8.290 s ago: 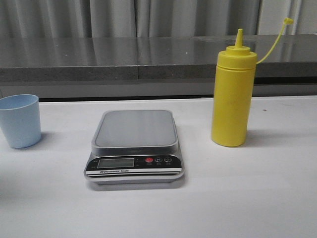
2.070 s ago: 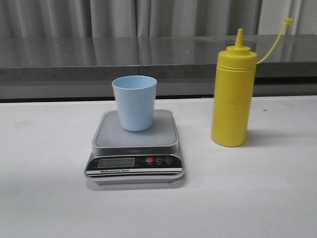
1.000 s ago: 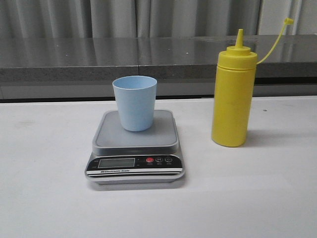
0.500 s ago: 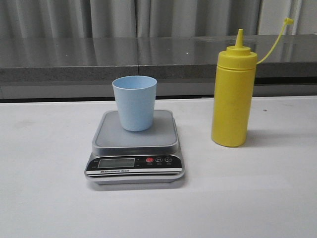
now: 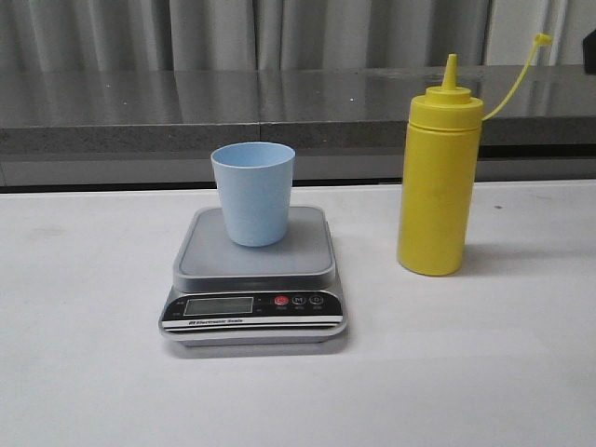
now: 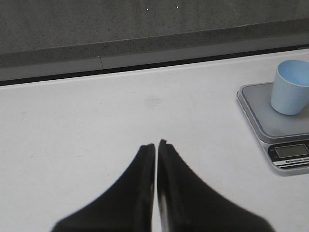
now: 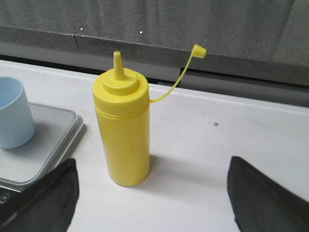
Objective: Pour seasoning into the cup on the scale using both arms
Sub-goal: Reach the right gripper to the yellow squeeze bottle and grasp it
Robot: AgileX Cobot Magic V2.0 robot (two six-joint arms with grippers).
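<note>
Left gripper pinched together, cup on scale well apart; right gripper spread wide, seasoning upright ahead of fingers.

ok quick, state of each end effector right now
Left end effector: closed, holding nothing.
Right end effector: open, empty, the seasoning bottle still ahead of its fingers.

Looks like a staged lab or test bench, not a lived-in kitchen. Plain white surface filling the lower half of the frame, bare but for three props: a digital scale at centre, a pale blue cup on it, a yellow squeeze bottle at right. Across the upper half, a dark grey speckled ledge under grey pleated curtains.
</note>
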